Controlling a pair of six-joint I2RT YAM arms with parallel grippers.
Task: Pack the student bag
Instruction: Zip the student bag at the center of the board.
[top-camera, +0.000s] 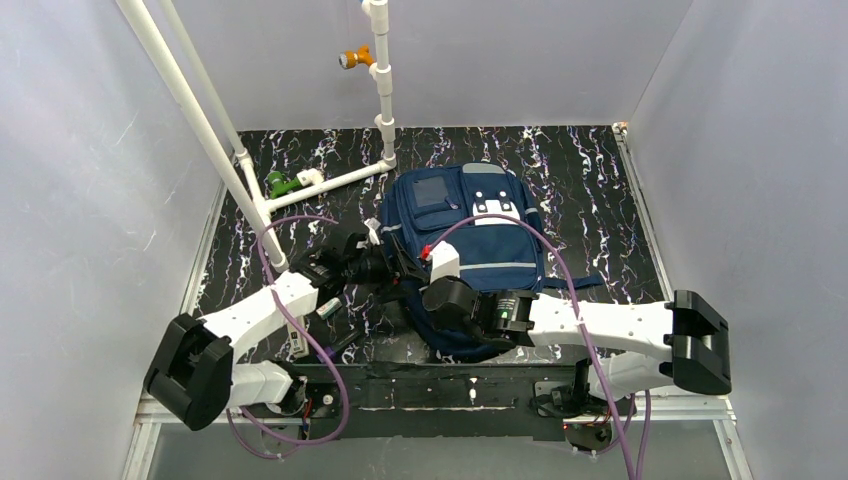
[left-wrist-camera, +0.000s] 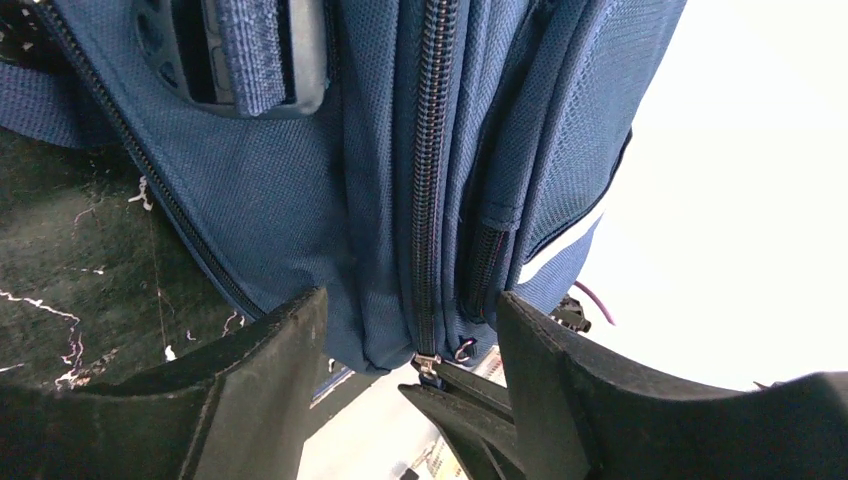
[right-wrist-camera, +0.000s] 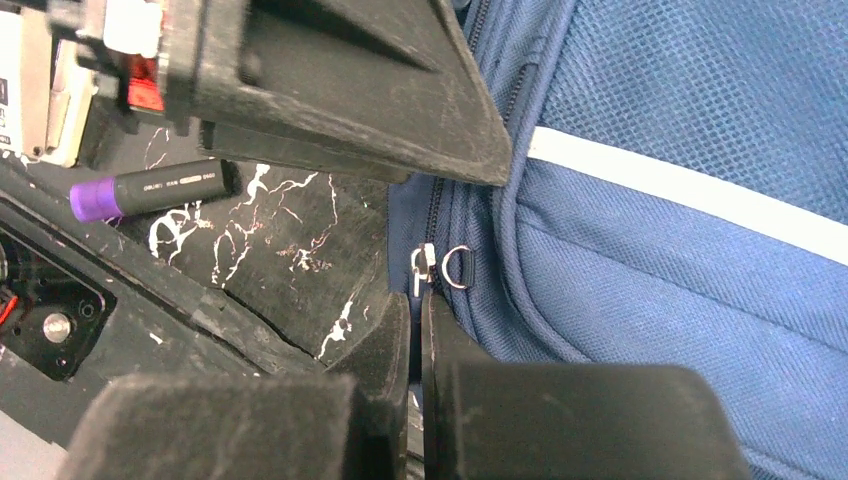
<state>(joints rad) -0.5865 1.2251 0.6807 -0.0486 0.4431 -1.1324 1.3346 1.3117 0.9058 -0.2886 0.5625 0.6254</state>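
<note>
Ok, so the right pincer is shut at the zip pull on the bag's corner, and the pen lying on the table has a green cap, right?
Not quite: the pen has a purple cap, as the right wrist view shows. The rest holds: it lies on the table, and the right pincer is shut at the zip pull on the bag's corner.

Both arms sit low and reach in toward each other. The left arm (top-camera: 290, 298) angles in from the left with its wrist pointing right, and the left gripper (top-camera: 388, 264) has its jaws spread well apart. The right arm (top-camera: 600, 325) stretches leftward, pretty much flat, and the right gripper (top-camera: 420, 298) is pinched fully closed, fingertips (right-wrist-camera: 440, 320) pressed together. The two grippers are just beside each other.
</note>
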